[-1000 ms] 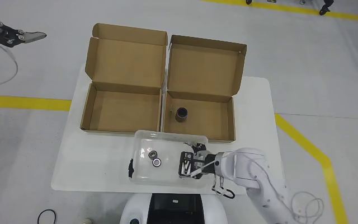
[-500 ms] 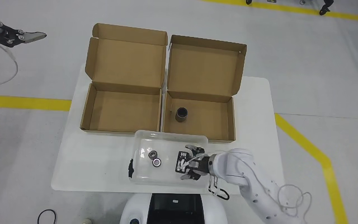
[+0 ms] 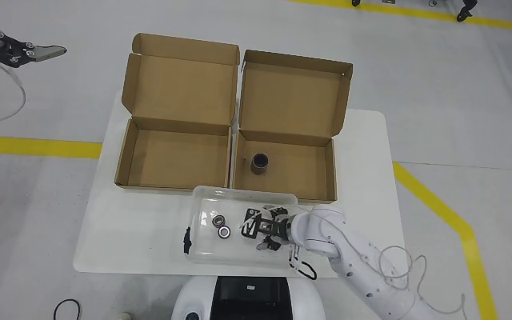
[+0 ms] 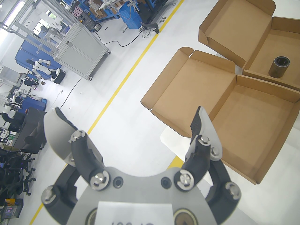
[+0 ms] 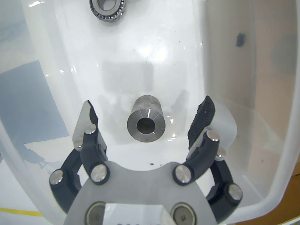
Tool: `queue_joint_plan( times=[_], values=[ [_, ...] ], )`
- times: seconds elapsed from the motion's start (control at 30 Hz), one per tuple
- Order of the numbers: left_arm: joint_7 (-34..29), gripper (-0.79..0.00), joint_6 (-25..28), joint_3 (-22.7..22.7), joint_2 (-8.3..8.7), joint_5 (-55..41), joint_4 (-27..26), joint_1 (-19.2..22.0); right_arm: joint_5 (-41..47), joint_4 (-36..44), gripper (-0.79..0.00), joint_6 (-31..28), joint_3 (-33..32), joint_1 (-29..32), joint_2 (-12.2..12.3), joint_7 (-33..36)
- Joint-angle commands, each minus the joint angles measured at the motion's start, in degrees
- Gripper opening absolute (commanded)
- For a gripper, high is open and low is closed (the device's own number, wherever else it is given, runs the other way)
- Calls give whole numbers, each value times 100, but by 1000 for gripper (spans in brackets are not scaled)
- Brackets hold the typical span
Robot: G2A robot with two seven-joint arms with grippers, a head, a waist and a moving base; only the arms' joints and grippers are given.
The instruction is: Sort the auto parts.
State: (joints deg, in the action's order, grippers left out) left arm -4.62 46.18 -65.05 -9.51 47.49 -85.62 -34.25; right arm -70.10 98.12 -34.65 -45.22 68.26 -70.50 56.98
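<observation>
Two bearings (image 5: 108,2) were seen in the clear tub (image 3: 205,242) beyond a steel sleeve (image 5: 146,124) straddled by the right gripper's (image 5: 148,106) parted fingers; the left gripper (image 4: 127,118) was held spread outside the tub.

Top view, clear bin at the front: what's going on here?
The right gripper is down inside the clear bin, jaws open on either side of a steel cylinder standing on the bin's floor, not yet gripping it. Two bearings lie farther along in the bin. One dark sleeve stands in the right cardboard box. The left gripper hangs open off to the side of the table, holding nothing.
</observation>
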Motion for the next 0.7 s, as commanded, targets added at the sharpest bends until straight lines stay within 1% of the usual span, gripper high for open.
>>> queue_joint_plan(
  times=[0.0,0.07,0.1,0.17,0.2,0.23,0.4,0.6,0.67],
  values=[
    [0,0,0,0,0,0,0,0,35,-49,-194,78,50,-47,-13,111],
    [0,0,0,0,0,0,0,0,80,-75,-440,134,95,-90,-26,192],
    [0,0,0,0,0,0,0,0,97,-86,-514,151,110,-110,-30,211],
    [0,0,0,0,0,0,0,0,111,-103,-690,189,133,-134,-34,263],
    [0,0,0,0,0,0,0,0,115,-108,-760,210,138,-143,-34,286],
    [0,0,0,0,0,0,0,0,119,-107,-785,228,144,-147,-33,311],
    [0,0,0,0,0,0,0,0,138,-43,-785,224,147,-142,-17,304],
    [0,0,0,0,0,0,0,0,140,131,-785,6,141,-127,15,30],
    [0,0,0,0,0,0,0,0,172,195,-785,-116,134,-137,23,-171]
  ],
)
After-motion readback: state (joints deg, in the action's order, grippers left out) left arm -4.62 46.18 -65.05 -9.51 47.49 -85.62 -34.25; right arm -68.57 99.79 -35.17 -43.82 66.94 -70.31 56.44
